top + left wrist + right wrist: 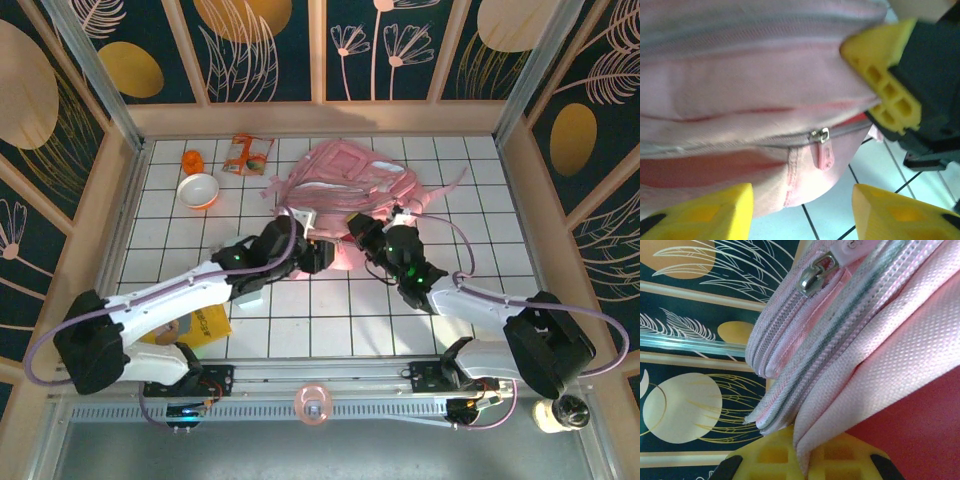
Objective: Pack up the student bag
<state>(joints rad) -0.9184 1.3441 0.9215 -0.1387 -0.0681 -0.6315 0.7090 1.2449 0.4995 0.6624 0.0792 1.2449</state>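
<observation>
surface: white tiled table [470, 300], dark floral panels behind.
student bag [345, 175]: slumped at the far middle of the table (zip pull [824, 150] hanging at its front).
left gripper [800, 215]: jaws apart, just before the bag's front.
right gripper [802, 458]: jaws together, pinching the bag's fabric.

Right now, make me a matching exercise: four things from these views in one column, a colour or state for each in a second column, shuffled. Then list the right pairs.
Column one
1. student bag
2. bowl
3. left gripper
4. right gripper

Column two
A. shut on a fold of the bag
B. white with an orange rim
C. pink, straps loose
D. open, nothing held

Pairs: 1-C, 2-B, 3-D, 4-A
</observation>
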